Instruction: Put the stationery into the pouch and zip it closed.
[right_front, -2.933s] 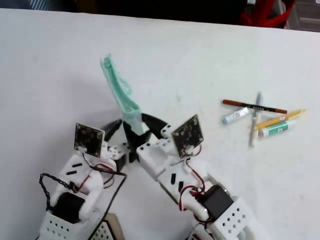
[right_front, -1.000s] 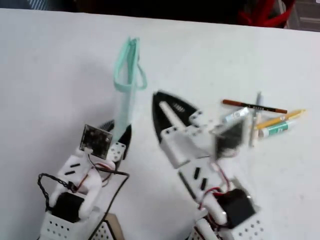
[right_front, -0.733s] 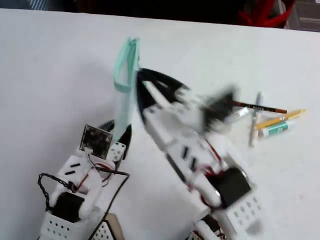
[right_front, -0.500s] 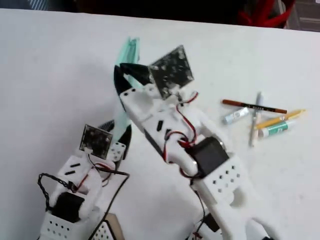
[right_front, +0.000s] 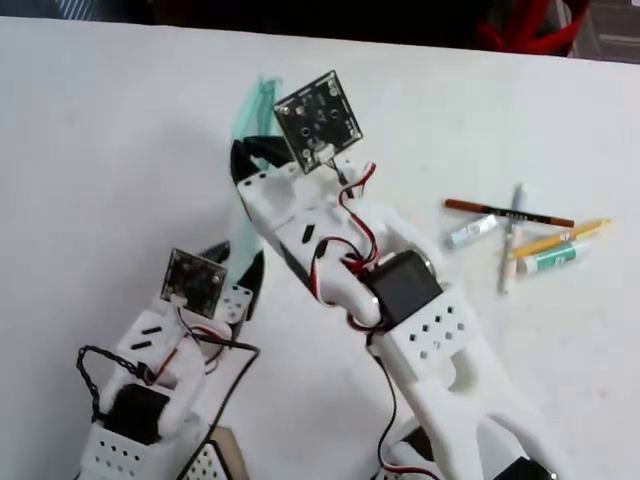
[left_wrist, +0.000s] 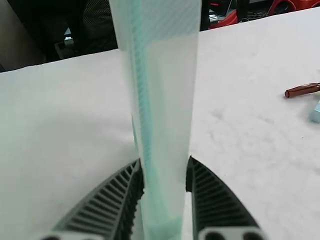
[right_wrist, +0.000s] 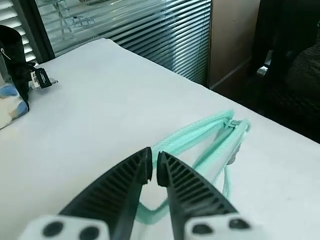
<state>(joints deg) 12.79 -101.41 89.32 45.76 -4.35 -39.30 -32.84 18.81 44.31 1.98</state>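
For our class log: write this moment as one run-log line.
left jaws: shut on pouch | right jaws: shut, at pouch's far end | pens: on table

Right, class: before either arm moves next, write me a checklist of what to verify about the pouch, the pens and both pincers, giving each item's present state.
1. Hold on the pouch: ok, the left pincer is shut on one end.
2. Mouth open: ok, the zip opening has its edges spread apart.
3. Pen in the right pincer: not ok, it is shut and empty, by the zip opening.
4. Contents loaded: not ok, the stationery lies on the table, apart from the pouch.
5. Contact between the right pincer and the pouch: cannot tell.
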